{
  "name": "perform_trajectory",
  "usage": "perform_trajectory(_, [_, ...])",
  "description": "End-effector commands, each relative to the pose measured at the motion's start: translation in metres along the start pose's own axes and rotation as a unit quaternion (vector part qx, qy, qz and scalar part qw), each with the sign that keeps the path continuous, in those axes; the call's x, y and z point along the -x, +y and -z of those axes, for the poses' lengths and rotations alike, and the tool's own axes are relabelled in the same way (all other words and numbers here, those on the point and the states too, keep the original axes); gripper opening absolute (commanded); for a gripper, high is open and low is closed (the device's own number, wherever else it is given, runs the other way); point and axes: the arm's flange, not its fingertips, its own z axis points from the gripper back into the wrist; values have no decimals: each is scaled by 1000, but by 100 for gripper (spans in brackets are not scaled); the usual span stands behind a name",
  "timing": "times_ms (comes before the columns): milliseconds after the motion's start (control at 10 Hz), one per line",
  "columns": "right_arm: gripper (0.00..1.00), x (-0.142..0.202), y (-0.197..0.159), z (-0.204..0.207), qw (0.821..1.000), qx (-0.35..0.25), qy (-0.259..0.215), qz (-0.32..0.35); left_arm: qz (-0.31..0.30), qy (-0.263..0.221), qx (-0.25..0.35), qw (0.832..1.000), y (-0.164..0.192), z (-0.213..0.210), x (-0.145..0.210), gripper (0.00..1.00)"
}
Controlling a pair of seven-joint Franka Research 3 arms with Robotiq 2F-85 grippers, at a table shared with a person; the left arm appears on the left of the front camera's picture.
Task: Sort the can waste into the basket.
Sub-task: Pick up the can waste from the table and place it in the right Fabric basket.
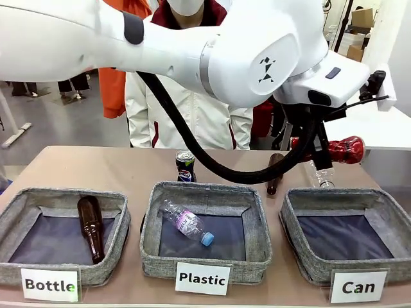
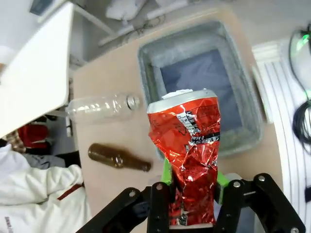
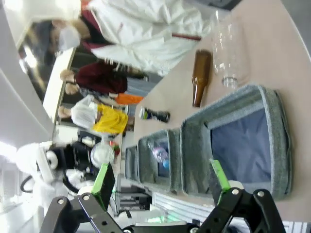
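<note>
My left gripper has reached across to the right and hangs above the table, shut on the crushed red can, which lies sideways in its grip. In the left wrist view the red can stands between the green pads, with the grey "Can" basket below and beyond it. That basket sits at the front right with a bare dark bottom. The dark Pepsi can stands upright behind the middle basket. My right gripper is open off to the side, with nothing between its fingers.
A brown bottle and a clear plastic bottle lie behind the Can basket. The "Plastic" basket holds a clear bottle; the "Bottle" basket holds a brown bottle. A person in a white jacket stands at the far side.
</note>
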Motion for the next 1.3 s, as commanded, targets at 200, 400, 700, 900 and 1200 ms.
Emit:
perform_trajectory(200, [100, 26, -14, -63, 996, 63, 57, -33, -91, -124, 1, 988, -4, 86, -1, 27])
perform_trajectory(400, [100, 42, -23, -89, 997, 73, 14, -10, -96, -94, 40, 990, -12, 120, 6, 27])
perform_trajectory(700, [100, 43, -25, -93, 997, 73, 12, 2, -106, -77, 60, 990, -19, 151, 9, 27])
perform_trajectory(900, [100, 43, -25, -93, 997, 73, 12, 2, -110, -77, 66, 989, -21, 155, 9, 27])
perform_trajectory(1200, [100, 43, -25, -93, 997, 73, 12, 2, -106, -80, 79, 988, -21, 157, 10, 84])
